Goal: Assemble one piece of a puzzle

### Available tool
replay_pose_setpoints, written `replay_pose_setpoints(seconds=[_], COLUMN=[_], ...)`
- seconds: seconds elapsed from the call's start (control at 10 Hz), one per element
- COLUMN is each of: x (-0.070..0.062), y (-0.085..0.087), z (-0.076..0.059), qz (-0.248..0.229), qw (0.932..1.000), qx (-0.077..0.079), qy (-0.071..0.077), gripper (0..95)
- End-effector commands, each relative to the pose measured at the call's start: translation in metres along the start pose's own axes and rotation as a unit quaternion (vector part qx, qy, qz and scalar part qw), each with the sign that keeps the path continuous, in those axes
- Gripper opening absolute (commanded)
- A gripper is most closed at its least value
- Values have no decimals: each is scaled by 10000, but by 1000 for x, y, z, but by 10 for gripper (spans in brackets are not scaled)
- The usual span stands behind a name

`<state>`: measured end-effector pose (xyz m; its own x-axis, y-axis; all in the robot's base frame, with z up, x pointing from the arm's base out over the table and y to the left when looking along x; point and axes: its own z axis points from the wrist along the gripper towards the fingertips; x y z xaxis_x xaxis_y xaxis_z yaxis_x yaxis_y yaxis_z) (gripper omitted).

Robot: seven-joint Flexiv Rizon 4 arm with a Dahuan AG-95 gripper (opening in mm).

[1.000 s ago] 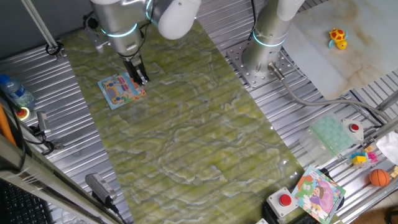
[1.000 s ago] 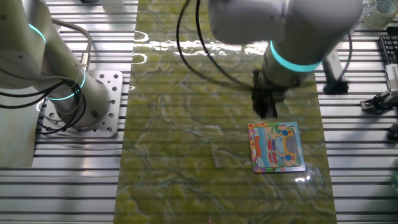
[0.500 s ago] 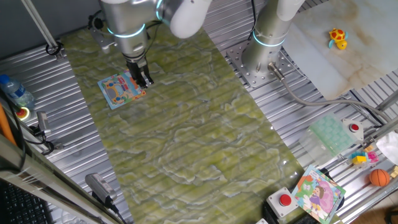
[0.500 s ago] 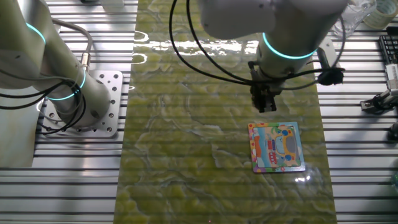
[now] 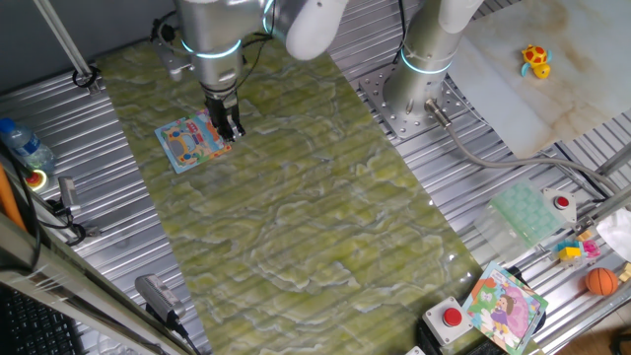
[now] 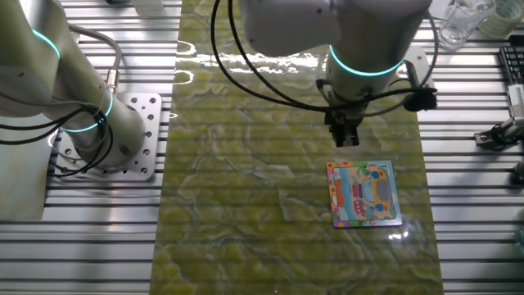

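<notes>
while my pincer (image 6: 343,139) hangs over the green mat (image 6: 246,205), pressed together as far as i can tell, the puzzle (image 6: 364,192) lies just beneath and beside it.

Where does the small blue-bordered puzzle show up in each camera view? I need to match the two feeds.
One fixed view: the puzzle lies upper left on the green mat, just left of the gripper.
The other fixed view: it lies lower right of centre on the mat, just below the gripper.
Shared landmark: the gripper's dark fingers, hanging next to the puzzle's edge in both views.
</notes>
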<state>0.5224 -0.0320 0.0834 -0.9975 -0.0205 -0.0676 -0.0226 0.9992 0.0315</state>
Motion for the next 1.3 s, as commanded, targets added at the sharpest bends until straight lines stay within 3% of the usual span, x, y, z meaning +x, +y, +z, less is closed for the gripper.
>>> replay_pose_setpoints(seconds=[0.1,0.3,0.5,0.7,1.3], x=[-4,-4,-4,-4,-4], y=[7,7,7,7,7], z=[7,7,8,8,8], qz=[173,68,-147,-218,-273], qw=[9997,9999,9996,9994,9993], qx=[-160,-3,214,276,269], qy=[62,153,73,28,-14], gripper=[0,0,0,0,0])
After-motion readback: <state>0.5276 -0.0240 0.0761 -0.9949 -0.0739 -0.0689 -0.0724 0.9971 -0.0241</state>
